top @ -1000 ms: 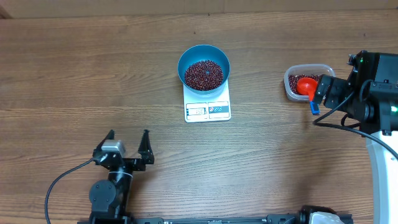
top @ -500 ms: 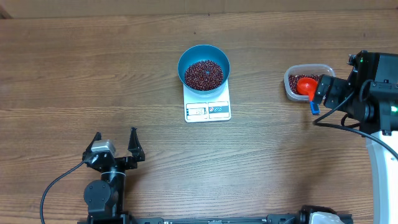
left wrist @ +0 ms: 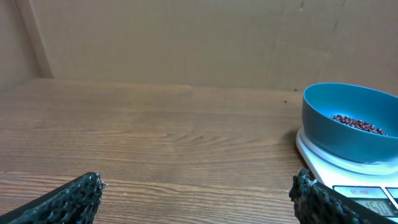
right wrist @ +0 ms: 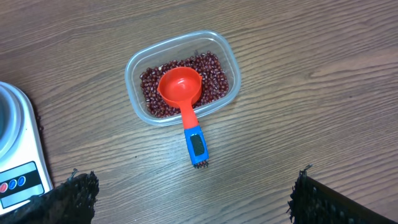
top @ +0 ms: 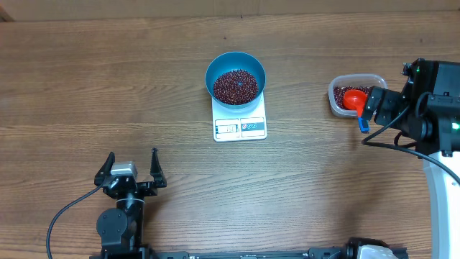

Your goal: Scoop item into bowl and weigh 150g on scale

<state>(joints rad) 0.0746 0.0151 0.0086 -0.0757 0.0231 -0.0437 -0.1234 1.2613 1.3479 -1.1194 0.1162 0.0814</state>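
Left claw [top: 132, 154]: jaws wide, empty, in front and left of the scale [top: 240, 128]; it has drawn back leftward from the scale over the last second. Bowl [top: 213, 72]: on the scale, beans [top: 236, 85] heaped inside, unchanged. Tub [right wrist: 217, 42]: right of the scale, red scoop [right wrist: 180, 87] lying in it. Right claw [right wrist: 194, 176]: wide, empty, over the scoop handle, unmoved. Judgement: scooping appears done; arms retiring.
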